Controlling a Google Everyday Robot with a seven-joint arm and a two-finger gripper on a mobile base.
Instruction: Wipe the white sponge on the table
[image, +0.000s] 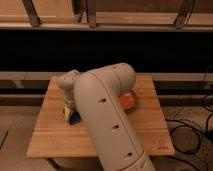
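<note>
White sponge (66, 112) sits pinched under your shut gripper (70, 111) near the tabletop (52, 137) left edge, mid-wipe; next, drag it across, clear of the orange bowl (128, 100).

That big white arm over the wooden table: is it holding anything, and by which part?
It cannot be told. The gripper is low over the table, mostly hidden by the arm. A pale and blue bit shows beneath it; any hold is out of sight.

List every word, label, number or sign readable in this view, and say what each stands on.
Readable text: none.
Table: a small dark mark near its front right corner, too blurred to read.
Robot arm: only dark round holes, no lettering.
Gripper: low over the table's left part, largely hidden by the arm; no marking shows.
</note>
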